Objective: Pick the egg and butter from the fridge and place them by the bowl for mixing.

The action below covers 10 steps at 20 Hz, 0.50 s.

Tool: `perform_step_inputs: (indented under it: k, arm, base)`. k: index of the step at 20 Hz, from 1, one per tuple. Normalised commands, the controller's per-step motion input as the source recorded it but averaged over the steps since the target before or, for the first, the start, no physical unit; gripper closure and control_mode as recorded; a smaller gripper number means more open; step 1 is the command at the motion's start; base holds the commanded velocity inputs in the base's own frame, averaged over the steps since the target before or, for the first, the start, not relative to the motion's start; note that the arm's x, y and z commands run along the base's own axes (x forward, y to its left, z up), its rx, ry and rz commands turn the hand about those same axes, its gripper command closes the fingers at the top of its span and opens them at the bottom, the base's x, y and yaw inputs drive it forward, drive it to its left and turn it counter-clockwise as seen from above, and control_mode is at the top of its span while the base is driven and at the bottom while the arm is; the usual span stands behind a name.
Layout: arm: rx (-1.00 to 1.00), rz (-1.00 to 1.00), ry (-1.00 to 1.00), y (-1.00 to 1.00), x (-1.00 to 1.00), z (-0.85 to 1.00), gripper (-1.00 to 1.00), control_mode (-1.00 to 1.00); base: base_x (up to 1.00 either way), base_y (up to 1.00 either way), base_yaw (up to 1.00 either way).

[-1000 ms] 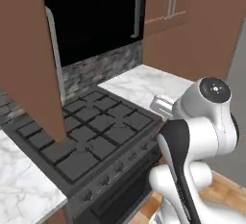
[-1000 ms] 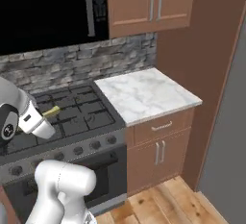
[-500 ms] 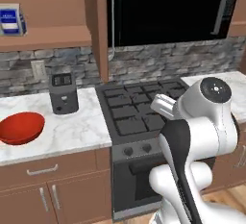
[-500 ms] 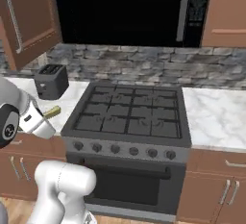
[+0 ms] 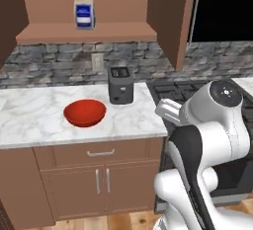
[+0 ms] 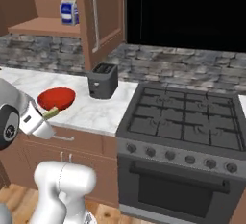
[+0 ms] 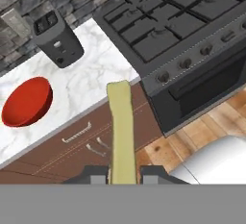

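My gripper [image 7: 123, 172] is shut on the butter [image 7: 121, 127], an olive-yellow stick that juts out from between the fingers. It hangs in front of the counter's edge, above the cabinet fronts. The butter [image 6: 51, 113] and the gripper [image 6: 45, 116] also appear in the right base view, just short of the red bowl [image 6: 56, 98]. The bowl [image 5: 85, 112] sits on the marble counter [image 5: 29, 120], left of the dark toaster [image 5: 120, 85]. In the hand view the bowl [image 7: 26, 102] lies to the upper left of the butter. The egg and the fridge are out of view.
A black gas stove [image 6: 187, 117] with a row of knobs adjoins the counter on the right. The toaster [image 7: 58, 40] stands near the stone backsplash. A blue and white carton [image 5: 84, 14] rests on the open shelf above. Wooden cabinets hang overhead.
The whole picture has shifted: the base has moved left from the stove to the counter with the bowl and toaster. The butter stays in the gripper.
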Motion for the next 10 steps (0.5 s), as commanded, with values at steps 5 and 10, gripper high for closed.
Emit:
perform_step_inputs:
  k: [5, 10]
  arm:
    - [0.0, 0.0, 0.0, 0.0, 0.0, 0.0, 1.0, 1.0]
    - [0.0, 0.0, 0.0, 0.0, 0.0, 0.0, 1.0, 1.0]
  base:
    - [0.2, 0.9, 0.0]
    - [0.79, 0.41, 0.19]
